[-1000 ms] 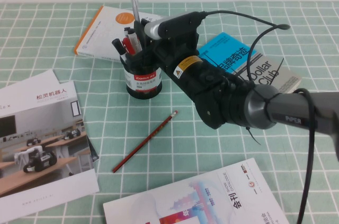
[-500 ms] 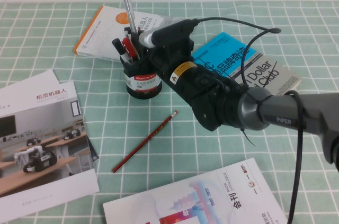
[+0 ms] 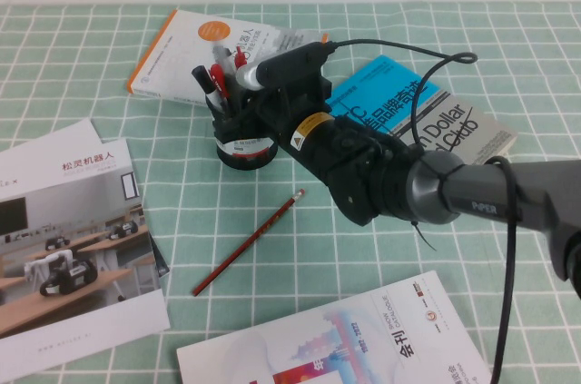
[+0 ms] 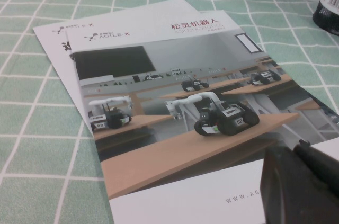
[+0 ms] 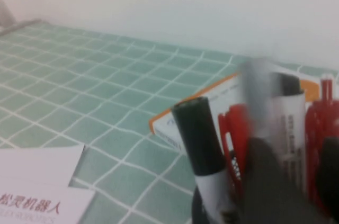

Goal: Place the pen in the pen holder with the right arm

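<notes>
Jaws I can't read on either side: my right gripper (image 3: pixel 238 98) sits low over the pen holder (image 3: pixel 245 143) with the grey pen (image 5: pixel 258 97) seemingly down among the markers, leaving only retreat, while the left gripper (image 4: pixel 304 181) hovers short of a brochure (image 4: pixel 175 123).

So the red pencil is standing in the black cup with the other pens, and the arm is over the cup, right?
Not quite: the red pencil lies flat on the table, apart from the pen holder, as the high view shows. The right gripper is indeed over the holder. The left gripper sits short of a brochure.
</notes>
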`<state>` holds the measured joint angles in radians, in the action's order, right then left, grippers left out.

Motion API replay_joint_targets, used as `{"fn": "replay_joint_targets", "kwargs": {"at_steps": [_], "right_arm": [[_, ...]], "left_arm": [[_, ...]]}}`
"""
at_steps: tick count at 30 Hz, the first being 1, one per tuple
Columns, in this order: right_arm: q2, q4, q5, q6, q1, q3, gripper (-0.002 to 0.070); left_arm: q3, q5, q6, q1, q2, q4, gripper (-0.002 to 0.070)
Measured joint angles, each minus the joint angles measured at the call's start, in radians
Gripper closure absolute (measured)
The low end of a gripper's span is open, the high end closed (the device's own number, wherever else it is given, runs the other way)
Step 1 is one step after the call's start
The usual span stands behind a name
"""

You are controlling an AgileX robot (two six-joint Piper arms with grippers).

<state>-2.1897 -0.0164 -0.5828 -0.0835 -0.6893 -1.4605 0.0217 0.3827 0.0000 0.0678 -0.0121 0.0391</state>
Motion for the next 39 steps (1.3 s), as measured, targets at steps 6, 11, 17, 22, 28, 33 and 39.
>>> {"fn": "replay_joint_targets", "kwargs": {"at_steps": [6, 11, 17, 22, 28, 33, 39], "right_arm": [[0.059, 0.002, 0.064, 0.000, 0.000, 0.014, 0.0307], [0.170, 0.002, 0.185, 0.000, 0.000, 0.057, 0.0314], [0.401, 0.031, 0.495, 0.000, 0.000, 0.108, 0.0563], [0.620, 0.071, 0.718, 0.000, 0.000, 0.148, 0.0678], [0.873, 0.095, 0.971, 0.000, 0.000, 0.226, 0.0692], [1.071, 0.063, 1.100, 0.000, 0.000, 0.366, 0.0694], [1.245, 0.011, 1.333, 0.000, 0.000, 0.486, 0.0694]], "left_arm": [[0.000, 0.000, 0.000, 0.000, 0.000, 0.000, 0.0680], [0.000, 0.000, 0.000, 0.000, 0.000, 0.000, 0.0680], [0.000, 0.000, 0.000, 0.000, 0.000, 0.000, 0.0680], [0.000, 0.000, 0.000, 0.000, 0.000, 0.000, 0.0680], [0.000, 0.000, 0.000, 0.000, 0.000, 0.000, 0.0680], [0.000, 0.000, 0.000, 0.000, 0.000, 0.000, 0.0680], [0.000, 0.000, 0.000, 0.000, 0.000, 0.000, 0.0680]]}}
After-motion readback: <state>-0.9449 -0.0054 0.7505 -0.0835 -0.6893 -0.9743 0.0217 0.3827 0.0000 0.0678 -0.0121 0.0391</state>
